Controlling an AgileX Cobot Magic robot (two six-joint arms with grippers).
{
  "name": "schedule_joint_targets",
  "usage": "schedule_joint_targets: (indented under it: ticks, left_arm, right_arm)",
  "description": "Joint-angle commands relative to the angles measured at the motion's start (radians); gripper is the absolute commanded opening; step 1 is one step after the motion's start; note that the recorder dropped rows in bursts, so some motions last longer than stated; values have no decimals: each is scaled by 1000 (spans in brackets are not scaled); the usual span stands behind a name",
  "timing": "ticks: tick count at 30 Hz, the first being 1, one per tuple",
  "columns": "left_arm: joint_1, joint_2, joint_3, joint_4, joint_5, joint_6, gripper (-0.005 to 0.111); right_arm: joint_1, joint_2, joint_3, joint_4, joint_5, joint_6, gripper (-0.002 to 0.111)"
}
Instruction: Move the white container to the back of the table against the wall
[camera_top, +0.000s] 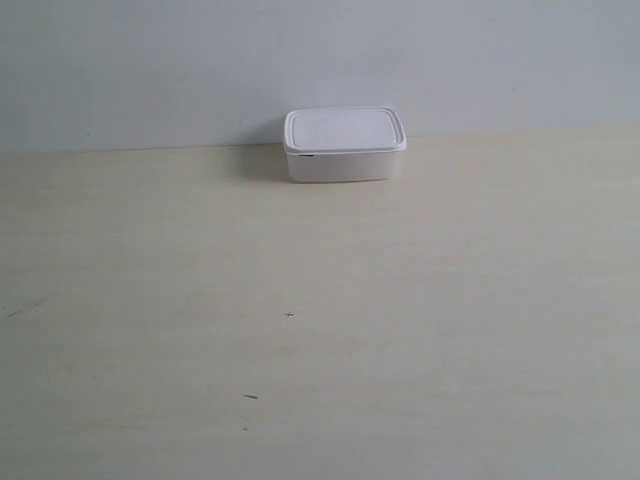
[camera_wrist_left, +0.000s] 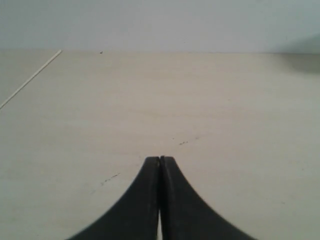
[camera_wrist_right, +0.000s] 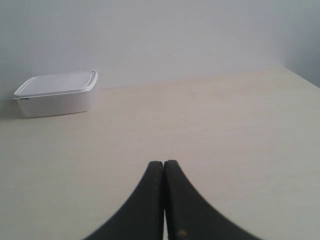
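Note:
The white container (camera_top: 345, 146), lid on, stands at the back of the cream table (camera_top: 320, 330), close against the light grey wall (camera_top: 320, 60). The right wrist view shows the same container (camera_wrist_right: 57, 93) by the wall (camera_wrist_right: 175, 40), far from my right gripper (camera_wrist_right: 163, 163), whose black fingers are pressed together with nothing between them. My left gripper (camera_wrist_left: 160, 159) is also shut and empty above bare tabletop (camera_wrist_left: 175, 100); the container does not show in that view. Neither arm appears in the exterior view.
A few tiny dark specks (camera_top: 289, 315) mark the tabletop. In the left wrist view a thin pale line (camera_wrist_left: 30, 80) runs across the table's far corner. The table's side edge (camera_wrist_right: 302, 77) shows in the right wrist view.

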Motion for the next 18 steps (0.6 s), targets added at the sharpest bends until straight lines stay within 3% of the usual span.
schedule_joint_targets:
  ticks: [1, 18]
  left_arm:
    - [-7, -5, 3, 4, 3, 71, 0]
    - [-7, -5, 3, -5, 4, 71, 0]
  right_arm:
    - [-3, -5, 4, -7, 2, -14, 0]
    - [-3, -5, 4, -7, 2, -6, 0]
